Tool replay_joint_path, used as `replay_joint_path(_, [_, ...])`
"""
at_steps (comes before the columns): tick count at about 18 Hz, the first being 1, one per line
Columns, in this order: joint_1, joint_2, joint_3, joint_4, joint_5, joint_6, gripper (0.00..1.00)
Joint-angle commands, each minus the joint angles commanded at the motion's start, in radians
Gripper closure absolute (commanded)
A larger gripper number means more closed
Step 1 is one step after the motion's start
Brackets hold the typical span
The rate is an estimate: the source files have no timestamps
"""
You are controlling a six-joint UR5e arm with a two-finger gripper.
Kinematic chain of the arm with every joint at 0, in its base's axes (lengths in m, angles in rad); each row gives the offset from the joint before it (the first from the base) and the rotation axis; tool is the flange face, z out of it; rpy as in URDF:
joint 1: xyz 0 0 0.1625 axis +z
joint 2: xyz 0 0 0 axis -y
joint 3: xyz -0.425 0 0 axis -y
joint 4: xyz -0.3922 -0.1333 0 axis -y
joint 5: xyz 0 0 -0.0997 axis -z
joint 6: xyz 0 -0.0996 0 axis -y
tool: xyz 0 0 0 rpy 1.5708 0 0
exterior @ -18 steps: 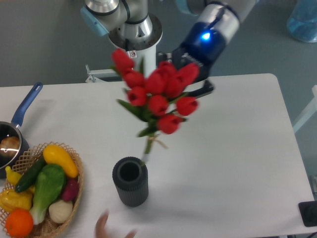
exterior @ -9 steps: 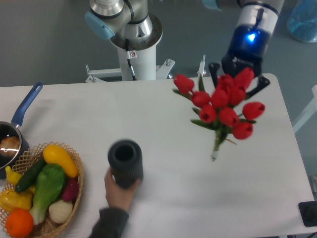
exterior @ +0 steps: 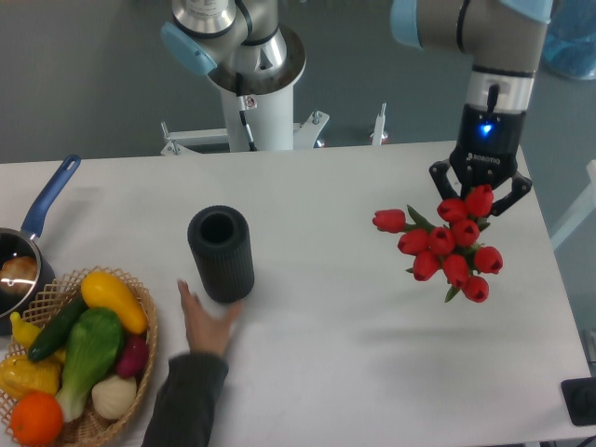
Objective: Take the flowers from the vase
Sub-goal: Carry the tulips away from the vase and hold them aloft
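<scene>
camera: flowers (exterior: 445,246) now lower, vase (exterior: 222,253) shifted

A: Where are the flowers (exterior: 446,251)?

B: They hang over the right part of the white desk (exterior: 372,372), well apart from the vase (exterior: 222,253). The gripper (exterior: 480,189) holds them from above, with its fingers (exterior: 440,174) closed around the top of the bunch.

A: And the vase?

B: It stands upright on the desk, left of the middle, with its round mouth open. A person's hand (exterior: 203,320) is open just below it, letting go of it.

A: What is on the left?

B: A wicker basket (exterior: 140,349) with vegetables, and behind it a saucepan (exterior: 20,261) with a blue handle, at the edge of the view.
</scene>
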Motion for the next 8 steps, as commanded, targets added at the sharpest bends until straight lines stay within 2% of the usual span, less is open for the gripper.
replay_joint_path(5, [-0.066, -0.052, 0.115, -0.135, 0.203, 0.0, 1.0])
replay_joint_path(8, [-0.08, -0.077, 0.149, -0.157, 0.238, -0.012, 1.0])
